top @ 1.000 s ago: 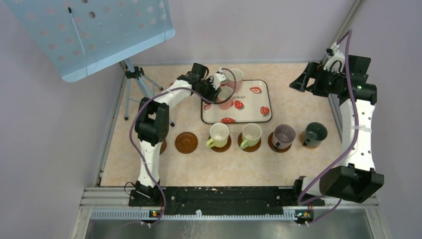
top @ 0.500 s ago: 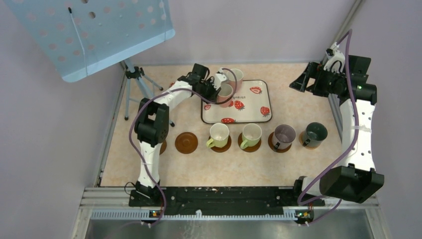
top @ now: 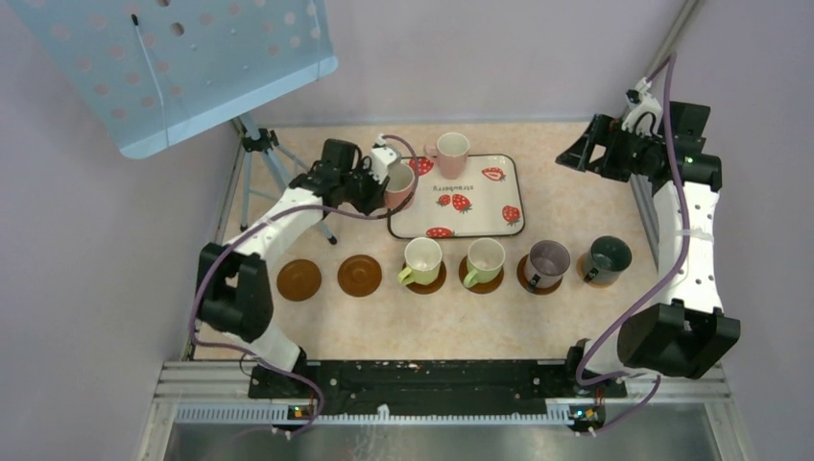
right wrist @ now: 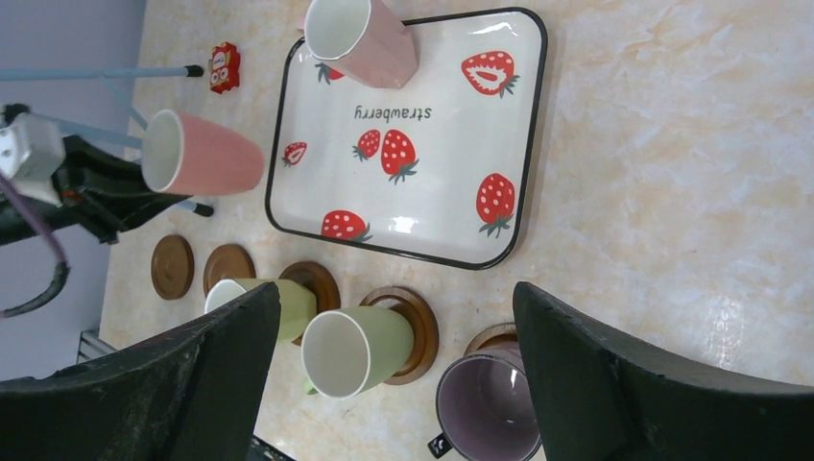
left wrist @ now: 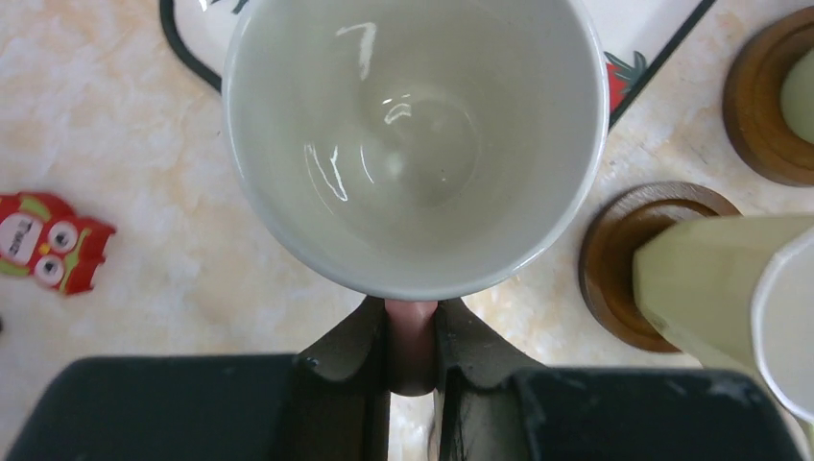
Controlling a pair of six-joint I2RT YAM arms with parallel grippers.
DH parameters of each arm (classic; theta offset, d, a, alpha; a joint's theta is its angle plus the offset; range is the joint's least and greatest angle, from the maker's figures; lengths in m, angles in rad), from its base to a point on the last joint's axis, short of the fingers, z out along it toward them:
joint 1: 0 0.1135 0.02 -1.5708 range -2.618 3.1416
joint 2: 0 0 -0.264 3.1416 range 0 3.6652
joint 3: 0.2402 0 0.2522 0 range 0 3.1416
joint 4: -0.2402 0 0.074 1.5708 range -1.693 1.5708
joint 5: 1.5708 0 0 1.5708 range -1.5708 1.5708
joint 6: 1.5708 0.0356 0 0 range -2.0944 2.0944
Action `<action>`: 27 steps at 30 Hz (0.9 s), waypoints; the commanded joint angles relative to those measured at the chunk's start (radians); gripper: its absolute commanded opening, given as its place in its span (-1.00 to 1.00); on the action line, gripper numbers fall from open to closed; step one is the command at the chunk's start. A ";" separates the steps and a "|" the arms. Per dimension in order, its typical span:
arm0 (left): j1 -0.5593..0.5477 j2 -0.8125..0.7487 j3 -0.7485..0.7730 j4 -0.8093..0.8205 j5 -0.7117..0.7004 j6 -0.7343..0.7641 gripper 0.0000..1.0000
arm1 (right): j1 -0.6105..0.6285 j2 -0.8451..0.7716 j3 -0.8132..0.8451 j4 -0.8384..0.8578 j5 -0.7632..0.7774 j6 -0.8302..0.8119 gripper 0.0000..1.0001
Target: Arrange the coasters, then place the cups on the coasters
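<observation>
Left end effector (left wrist: 413,338) is clamping the handle of a pink cup (top: 399,182) just off the left edge of the strawberry tray (top: 485,209); second pink cup (top: 451,152) is standing on the tray's far left corner; four cups (top: 484,257) are sitting on coasters (top: 437,282) in a row on the desk (top: 576,211) before the tray, two bare coasters (top: 299,279) lying left of them; right end effector (top: 574,157) is hovering right of the tray, jaws apart

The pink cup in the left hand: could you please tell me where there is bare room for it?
Free: two bare coasters left of the green cup, and most of the tray beside the other pink cup. Crowded: rightward, every coaster carries a cup.
</observation>
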 commanded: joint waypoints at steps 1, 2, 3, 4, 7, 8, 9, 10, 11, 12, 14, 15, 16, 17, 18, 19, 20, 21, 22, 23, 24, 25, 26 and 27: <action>0.024 -0.238 -0.116 0.087 0.000 -0.055 -1.00 | 0.007 -0.003 0.020 0.061 -0.029 0.003 0.79; 0.030 -0.277 -0.148 0.074 -0.003 -0.056 -1.00 | 0.013 -0.002 0.013 0.065 -0.029 0.000 0.78; 0.035 -0.312 -0.174 0.057 -0.007 -0.054 -1.00 | 0.019 -0.002 0.007 0.072 -0.029 -0.002 0.78; 0.043 -0.344 -0.197 0.034 -0.009 -0.051 -1.00 | 0.026 -0.001 0.000 0.077 -0.029 -0.003 0.78; 0.076 -0.426 -0.247 -0.046 0.006 -0.008 -1.00 | 0.050 0.004 -0.012 0.093 -0.029 -0.006 0.78; 0.090 -0.449 -0.261 -0.076 0.017 0.021 -1.00 | 0.057 0.007 -0.017 0.098 -0.028 -0.006 0.78; 0.105 -0.467 -0.273 -0.101 0.038 0.054 -1.00 | 0.065 0.010 -0.020 0.102 -0.027 -0.006 0.78; 0.120 -0.484 -0.285 -0.128 0.054 0.093 -1.00 | 0.073 0.013 -0.023 0.108 -0.026 -0.006 0.78; 0.133 -0.496 -0.296 -0.151 0.060 0.121 -1.00 | 0.082 0.017 -0.025 0.112 -0.026 -0.006 0.79; 0.155 -0.506 -0.308 -0.166 0.068 0.148 -1.00 | 0.090 0.020 -0.025 0.115 -0.024 -0.006 0.78; 0.182 -0.515 -0.325 -0.211 0.088 0.179 -1.00 | 0.106 0.027 -0.025 0.122 -0.017 -0.001 0.79; 0.189 -0.520 -0.335 -0.227 0.094 0.189 -1.00 | 0.112 0.027 -0.025 0.126 -0.016 0.000 0.78; 0.194 -0.527 -0.348 -0.240 0.101 0.200 -1.00 | 0.118 0.026 -0.027 0.126 -0.015 0.002 0.79; 0.195 -0.538 -0.362 -0.248 0.109 0.210 -1.00 | 0.122 0.026 -0.028 0.126 -0.014 0.003 0.79; 0.195 -0.554 -0.378 -0.247 0.113 0.216 -1.00 | 0.124 0.022 -0.030 0.124 -0.013 0.004 0.78; 0.195 -0.569 -0.394 -0.241 0.116 0.219 -1.00 | 0.124 0.020 -0.032 0.121 -0.009 0.005 0.78; 0.195 -0.584 -0.408 -0.231 0.115 0.215 -1.00 | 0.124 0.017 -0.033 0.119 -0.006 0.003 0.78; 0.195 -0.593 -0.418 -0.230 0.112 0.207 -1.00 | 0.124 0.013 -0.035 0.117 -0.002 0.001 0.78; 0.195 -0.599 -0.425 -0.232 0.106 0.198 -1.00 | 0.124 0.007 -0.038 0.115 0.000 -0.002 0.78; 0.195 -0.601 -0.433 -0.242 0.102 0.194 -1.00 | 0.124 0.002 -0.042 0.114 0.001 -0.002 0.78; 0.195 -0.601 -0.438 -0.253 0.099 0.195 -1.00 | 0.124 -0.004 -0.046 0.113 0.002 -0.002 0.78; 0.195 -0.599 -0.444 -0.263 0.097 0.196 -1.00 | 0.124 -0.009 -0.048 0.111 0.003 -0.001 0.78; 0.195 -0.597 -0.450 -0.272 0.094 0.196 -1.00 | 0.124 -0.013 -0.051 0.111 0.005 -0.002 0.78; 0.195 -0.597 -0.457 -0.274 0.094 0.196 -1.00 | 0.124 -0.015 -0.053 0.110 0.005 -0.001 0.78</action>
